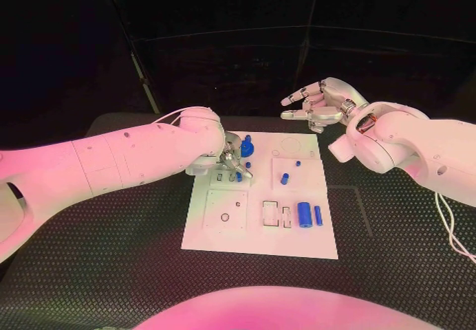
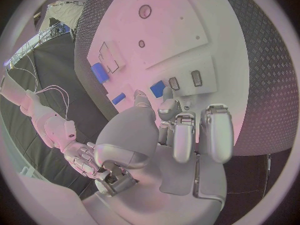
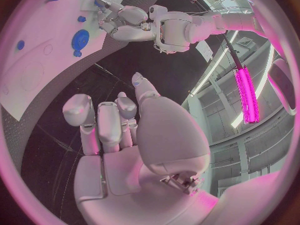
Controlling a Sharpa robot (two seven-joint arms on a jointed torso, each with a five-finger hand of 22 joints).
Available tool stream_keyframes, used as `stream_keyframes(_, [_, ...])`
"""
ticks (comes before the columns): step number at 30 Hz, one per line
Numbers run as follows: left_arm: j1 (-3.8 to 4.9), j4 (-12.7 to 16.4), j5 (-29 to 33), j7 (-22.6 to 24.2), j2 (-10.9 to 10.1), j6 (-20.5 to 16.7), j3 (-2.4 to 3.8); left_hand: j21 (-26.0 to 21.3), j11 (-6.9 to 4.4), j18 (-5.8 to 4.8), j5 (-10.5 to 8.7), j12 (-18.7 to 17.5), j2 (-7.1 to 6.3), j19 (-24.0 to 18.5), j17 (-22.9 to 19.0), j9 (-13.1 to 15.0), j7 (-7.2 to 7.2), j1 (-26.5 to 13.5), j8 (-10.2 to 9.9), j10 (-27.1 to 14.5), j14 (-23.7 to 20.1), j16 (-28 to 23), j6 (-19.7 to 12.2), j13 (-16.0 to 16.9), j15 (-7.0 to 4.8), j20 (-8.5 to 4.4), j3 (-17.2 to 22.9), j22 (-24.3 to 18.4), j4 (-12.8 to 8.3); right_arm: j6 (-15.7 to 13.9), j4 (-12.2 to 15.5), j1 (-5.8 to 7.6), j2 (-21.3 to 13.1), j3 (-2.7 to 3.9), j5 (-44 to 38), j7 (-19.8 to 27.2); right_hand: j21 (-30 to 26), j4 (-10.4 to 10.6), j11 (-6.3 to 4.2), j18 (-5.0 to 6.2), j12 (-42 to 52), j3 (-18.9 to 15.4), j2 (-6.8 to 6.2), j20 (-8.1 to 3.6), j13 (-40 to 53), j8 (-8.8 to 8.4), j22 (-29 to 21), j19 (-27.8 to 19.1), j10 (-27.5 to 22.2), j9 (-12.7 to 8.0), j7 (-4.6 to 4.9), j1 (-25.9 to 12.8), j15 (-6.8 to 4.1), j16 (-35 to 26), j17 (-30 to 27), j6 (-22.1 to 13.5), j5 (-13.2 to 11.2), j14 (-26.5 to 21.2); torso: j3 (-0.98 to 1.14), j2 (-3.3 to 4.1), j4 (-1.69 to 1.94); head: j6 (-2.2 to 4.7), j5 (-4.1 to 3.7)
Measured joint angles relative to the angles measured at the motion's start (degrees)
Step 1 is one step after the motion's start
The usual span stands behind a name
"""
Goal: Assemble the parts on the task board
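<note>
I had the left hand (image 1: 230, 159) down on the far-left part of the board (image 1: 260, 242), fingers curled over a small blue part (image 2: 157, 89); whether it pinched that part I could not tell. The right hand (image 1: 319, 103) hung beyond the far edge, empty, fingers loosely apart, kept clear, I judged. Two blue cylinders (image 1: 309, 214) lay near-right, waiting.

The left arm reaches in across the table, its left hand (image 1: 231, 159) lowered over the board, fingers curled downward with their tips close together. Whether anything is held cannot be told. The right arm is bent back, its right hand (image 1: 319, 103) raised clear of the surface, fingers loosely apart, holding nothing.
</note>
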Motion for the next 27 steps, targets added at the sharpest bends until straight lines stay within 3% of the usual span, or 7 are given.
stream_keyframes(15, [0.0, -0.1, 0.0, 0.0, 0.2, 0.4, 0.0, 0.0, -0.21, 0.0, 0.0, -0.2, 1.04, -0.2, 0.0, 0.7, 0.0, 3.8, 0.0, -0.2, 0.0, 0.0, 0.0, -0.2, 0.0, 0.19, 2.1, 0.0, -2.4, 0.0, -0.5, 0.0, 0.4, 0.0, -0.1, 0.0, -0.2, -0.1, 0.0, 0.0, 0.0, 0.1, 0.1, 0.0, -0.1, 0.22, -0.1, 0.0, 0.0, 0.0, 0.14, 0.1, 0.0, 0.0, 0.0, -0.1, 0.6, 0.0, 0.03, -0.05, 0.05, -0.3, 0.06])
stream_keyframes(23, [0.0, -0.2, 0.2, 0.0, 0.3, 0.3, 0.0, 0.0, 0.0, 0.0, 0.0, -0.5, 3.29, -0.2, 0.0, 1.2, 0.0, 7.4, -0.2, -0.4, 0.0, 0.0, 0.0, -0.5, 0.0, 0.19, 4.9, 0.0, -5.1, 0.0, -0.8, 0.0, 0.5, -0.01, -0.1, 0.0, -0.2, -0.3, 0.0, 0.01, 0.0, 0.3, 0.23, 0.0, -0.2, 0.29, -0.1, 0.0, 0.0, 0.0, 0.21, 0.2, 0.0, -0.2, 0.0, -0.2, 1.1, 0.0, 0.02, -0.05, 0.05, -0.36, 0.06])
stream_keyframes(27, [0.0, -0.2, 0.5, 0.2, 0.3, 0.3, 0.0, 0.0, -0.65, 0.0, -0.03, -1.4, 4.54, -0.2, 0.0, 1.3, -0.22, 10.7, -0.7, -1.1, 0.0, 0.0, -0.2, -1.2, 0.0, 0.19, 7.6, 0.0, -7.6, 0.0, -0.9, 0.0, 0.5, -0.01, -0.2, 0.0, -0.2, -0.3, 0.0, 0.0, 0.0, 0.3, 0.23, 0.0, -0.3, 0.43, -0.2, 0.0, 0.0, 0.0, 0.21, 0.2, 0.0, -0.2, 0.0, -0.2, 1.5, 0.0, 0.02, -0.05, 0.05, -0.44, 0.07])
